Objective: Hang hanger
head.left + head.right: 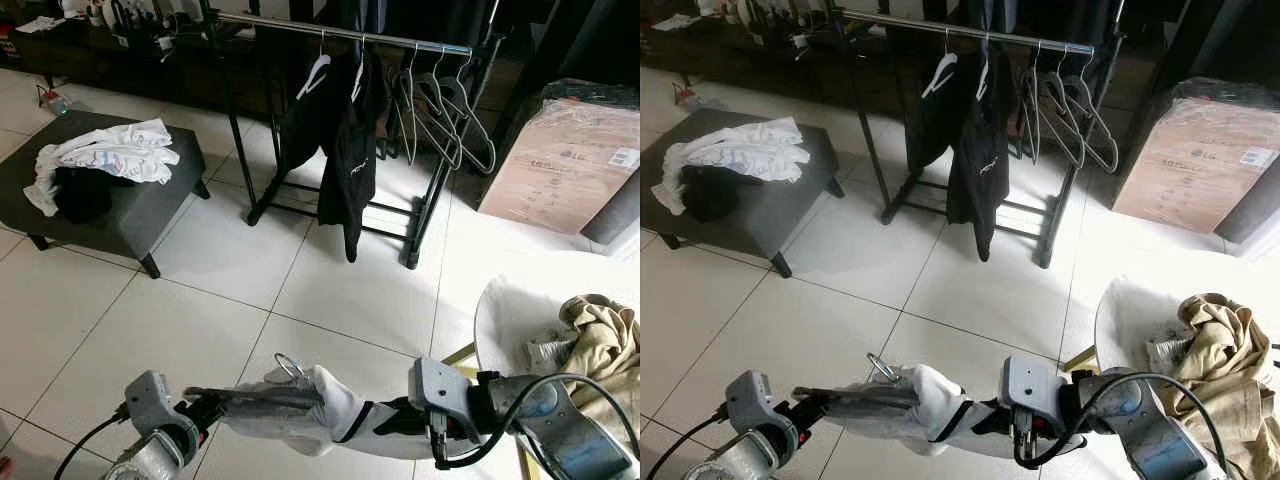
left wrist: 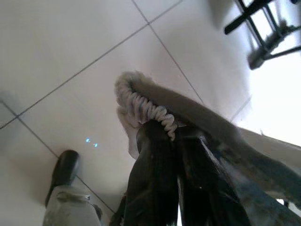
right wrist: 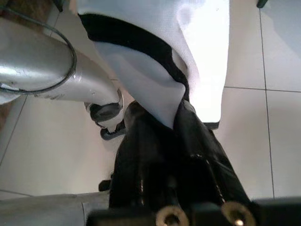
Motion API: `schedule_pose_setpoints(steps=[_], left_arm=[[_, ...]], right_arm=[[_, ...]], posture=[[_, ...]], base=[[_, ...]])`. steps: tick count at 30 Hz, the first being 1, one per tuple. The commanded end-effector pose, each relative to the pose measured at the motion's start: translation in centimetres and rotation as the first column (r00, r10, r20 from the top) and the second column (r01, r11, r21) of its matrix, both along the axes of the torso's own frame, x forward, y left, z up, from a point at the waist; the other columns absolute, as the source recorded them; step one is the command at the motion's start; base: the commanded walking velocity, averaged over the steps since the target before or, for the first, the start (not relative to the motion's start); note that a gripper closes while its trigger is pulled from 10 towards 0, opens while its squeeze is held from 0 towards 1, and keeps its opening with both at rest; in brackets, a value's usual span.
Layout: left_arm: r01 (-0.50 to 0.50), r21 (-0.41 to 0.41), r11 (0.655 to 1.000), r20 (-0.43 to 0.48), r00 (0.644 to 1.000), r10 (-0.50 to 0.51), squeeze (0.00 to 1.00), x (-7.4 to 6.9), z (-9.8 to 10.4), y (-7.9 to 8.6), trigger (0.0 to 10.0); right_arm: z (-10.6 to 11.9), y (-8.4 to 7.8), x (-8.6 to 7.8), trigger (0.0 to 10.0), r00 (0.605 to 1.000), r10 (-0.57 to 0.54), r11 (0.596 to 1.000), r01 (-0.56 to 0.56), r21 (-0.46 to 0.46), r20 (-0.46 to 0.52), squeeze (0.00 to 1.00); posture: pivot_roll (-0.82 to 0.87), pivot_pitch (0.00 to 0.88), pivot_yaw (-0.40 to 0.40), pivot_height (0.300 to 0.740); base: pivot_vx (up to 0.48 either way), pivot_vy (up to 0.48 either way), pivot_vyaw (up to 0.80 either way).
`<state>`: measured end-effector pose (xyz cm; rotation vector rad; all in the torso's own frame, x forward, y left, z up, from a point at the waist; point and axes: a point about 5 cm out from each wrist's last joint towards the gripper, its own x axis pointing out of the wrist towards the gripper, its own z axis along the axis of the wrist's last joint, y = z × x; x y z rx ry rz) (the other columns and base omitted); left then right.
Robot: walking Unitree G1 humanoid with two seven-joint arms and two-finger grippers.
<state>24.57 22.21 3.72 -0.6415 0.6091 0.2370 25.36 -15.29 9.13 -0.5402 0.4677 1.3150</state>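
Note:
A white garment with black trim (image 1: pixel 300 410) is held low in front of me, over the tiled floor. The metal hook of a hanger (image 1: pixel 288 365) sticks up from its collar. My left gripper (image 1: pixel 262 398) reaches in from the left, and its fingers (image 2: pixel 155 188) are shut on the gathered cloth at the hanger's left end. My right gripper (image 1: pixel 395 418) is shut on the garment's other side, with black-trimmed cloth (image 3: pixel 178 70) pinched between its fingers (image 3: pixel 155 155). The clothes rack's rail (image 1: pixel 340 33) stands well ahead, apart from both grippers.
Black garments (image 1: pixel 345 140) and several bare hangers (image 1: pixel 445 110) hang on the rail. A dark ottoman (image 1: pixel 150 215) with white and black clothes stands at the left. A wrapped cardboard box (image 1: pixel 565 150) is at the far right. A beige garment (image 1: pixel 610 345) lies on a white seat (image 1: pixel 505 310) near my right arm.

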Motion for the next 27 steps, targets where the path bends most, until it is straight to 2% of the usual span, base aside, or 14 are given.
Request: schedule_pose_setpoints(steps=[1, 4, 8, 13, 19, 21, 27], left_arm=[[-0.13, 0.083, 0.988, -0.035, 0.99, 0.134, 0.0, -1.2, -0.4, 3.0, 0.0], [-0.13, 0.092, 0.987, -0.026, 0.991, 0.133, 0.0, -1.1, -0.1, 3.1, 0.0], [-0.116, 0.087, 0.989, -0.022, 0.993, 0.118, 0.0, -1.0, -0.1, 2.8, 0.0], [-0.095, 0.095, 0.991, -0.026, 0.995, 0.098, 0.0, -1.0, -0.2, 2.5, 0.0], [-0.084, 0.112, 0.99, -0.038, 0.995, 0.089, 0.0, -1.1, -0.3, 2.5, 0.0], [-0.078, 0.126, 0.989, -0.054, 0.995, 0.086, 0.0, -1.2, -0.5, 2.6, 0.0], [-0.073, 0.135, 0.988, -0.052, 0.995, 0.081, 0.0, -1.2, -0.7, 2.6, 0.0]], right_arm=[[-0.5, -1.9, 0.1, 0.0, 1.0, -0.023, 0.995, 0.025, -0.102, 0.015, 0.0], [-1.4, -3.3, 0.6, 0.0, 0.998, -0.051, 0.974, 0.06, -0.22, 0.048, 0.0], [-1.7, -3.8, 1.2, 0.0, 0.991, -0.098, 0.957, 0.118, -0.264, 0.088, 0.0], [-2.5, -5.5, 2.1, 0.0, 0.977, -0.133, 0.901, 0.19, -0.391, 0.167, 0.0], [-2.8, -6.3, 2.3, 0.0, 0.974, -0.124, 0.873, 0.197, -0.445, 0.187, 0.0], [-3.1, -6.7, 2.4, 0.0, 0.973, -0.113, 0.853, 0.198, -0.483, 0.201, 0.0], [-3.4, -6.2, 2.3, 0.0, 0.975, -0.104, 0.866, 0.185, -0.464, 0.195, 0.0]], posture=[[-0.05, 0.218, -0.017, 0.74], [-0.05, 0.219, -0.017, 0.74], [-0.05, 0.221, -0.016, 0.74], [-0.05, 0.222, -0.016, 0.74], [-0.05, 0.222, -0.016, 0.74], [-0.05, 0.223, -0.016, 0.74], [-0.05, 0.223, -0.015, 0.74]], base=[[0.0, 0.0, 0.0], [0.0, 0.0, 0.0], [0.0, 0.0, 0.0], [0.0, 0.0, 0.0], [0.0, 0.0, 0.0], [0.0, 0.0, 0.0], [0.0, 0.0, 0.0]])
